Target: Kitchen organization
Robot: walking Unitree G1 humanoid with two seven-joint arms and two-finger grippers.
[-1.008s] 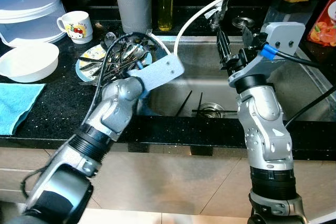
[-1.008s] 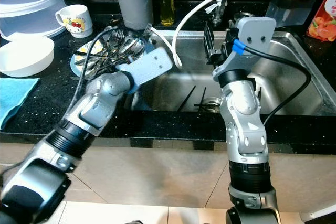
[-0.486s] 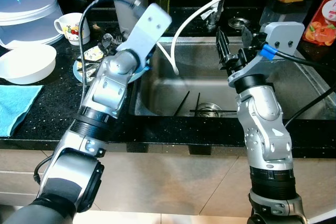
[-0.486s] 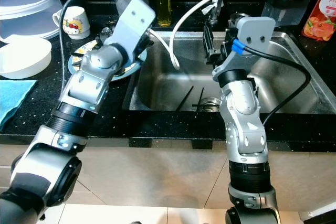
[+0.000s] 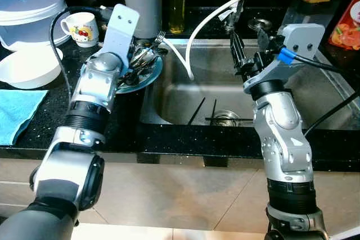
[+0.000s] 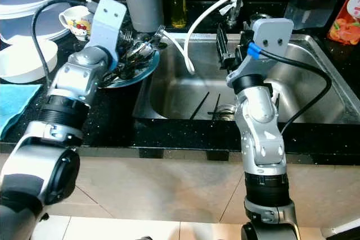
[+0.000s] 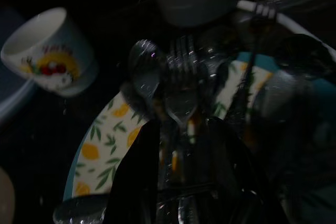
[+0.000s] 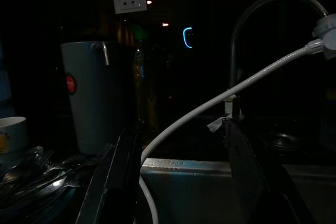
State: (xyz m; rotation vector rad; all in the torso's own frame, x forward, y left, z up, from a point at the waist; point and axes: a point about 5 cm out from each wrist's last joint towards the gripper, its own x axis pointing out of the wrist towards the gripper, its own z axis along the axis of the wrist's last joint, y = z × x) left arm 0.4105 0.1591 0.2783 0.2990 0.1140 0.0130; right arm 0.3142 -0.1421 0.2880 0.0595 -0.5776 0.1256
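Resting on the plate [image 5: 147, 77] beside the sink [image 5: 315, 91], the cutlery [image 7: 181, 95] looks stiff, slick and light; a fork handle is likely the best hold. Whether the left gripper [image 7: 181, 182] holds anything, I cannot tell; the right gripper [image 8: 181, 177] hangs open and empty over the sink.

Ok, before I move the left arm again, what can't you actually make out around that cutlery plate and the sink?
- Left gripper: its fingers are hidden behind the wrist plate in the head views, and the left wrist view is too dark to show whether they hold the fork.
- Plate: its left part is covered by the left arm; the heaped cutlery can't be counted.
- Sink: the right arm blocks part of the basin.
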